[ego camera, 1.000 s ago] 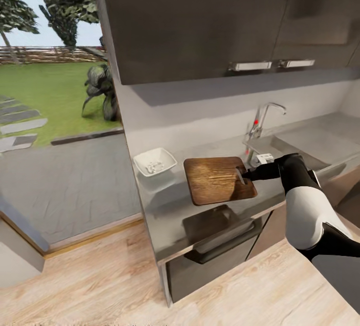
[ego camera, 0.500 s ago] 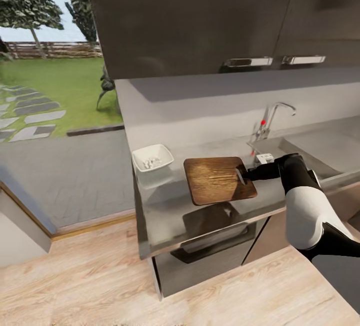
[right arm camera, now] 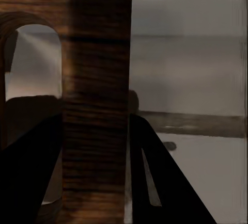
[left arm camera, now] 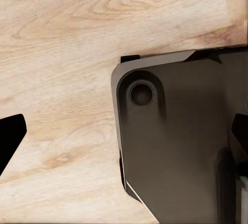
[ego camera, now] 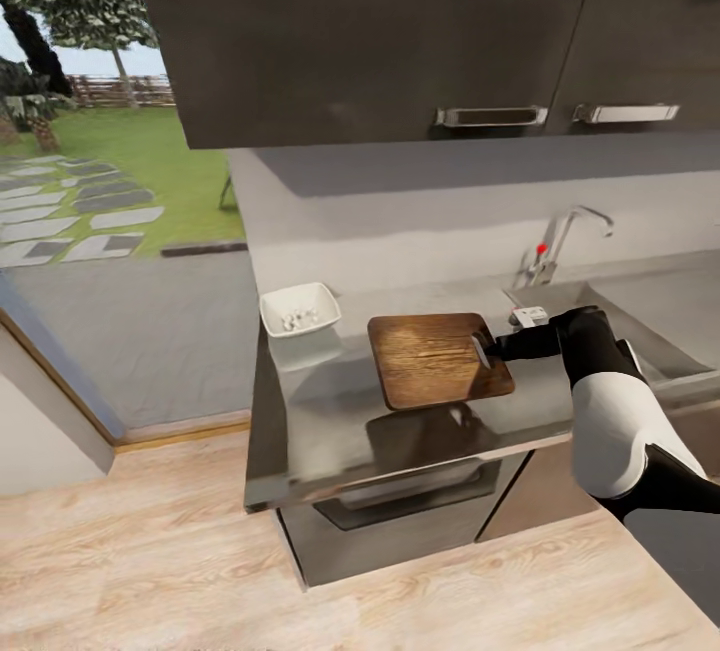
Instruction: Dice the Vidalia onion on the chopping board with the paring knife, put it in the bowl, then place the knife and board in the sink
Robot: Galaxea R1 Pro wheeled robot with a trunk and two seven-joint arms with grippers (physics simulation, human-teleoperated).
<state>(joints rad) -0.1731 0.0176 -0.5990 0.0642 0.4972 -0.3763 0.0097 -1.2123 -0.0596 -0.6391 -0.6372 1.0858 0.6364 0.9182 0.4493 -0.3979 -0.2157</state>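
Dark-brown and stiff, the chopping board [ego camera: 437, 359] will not flex in our grip, but it is broad and flat, so we judge it will hang heavy from 1 end and could swing or slip. Its handle-slot end is the sensible place to hold it, and that is where our right gripper [ego camera: 487, 349] has it: in the right wrist view the 2 fingers [right arm camera: 155, 172] sit either side of the strip of wood [right arm camera: 95, 100] beside the slot, closed onto it.

Ahead of the gripper the board stretches out level above the countertop [ego camera: 330, 421], casting a shadow beneath. Beyond its far end stands the bowl [ego camera: 299, 310] with white diced onion [ego camera: 298, 316] inside. Behind the gripper, past the wrist, lies the sink [ego camera: 640, 326] with its tap [ego camera: 570, 236].

Our left gripper's fingertips [left arm camera: 10, 136] stand wide apart over wood flooring, holding nothing.
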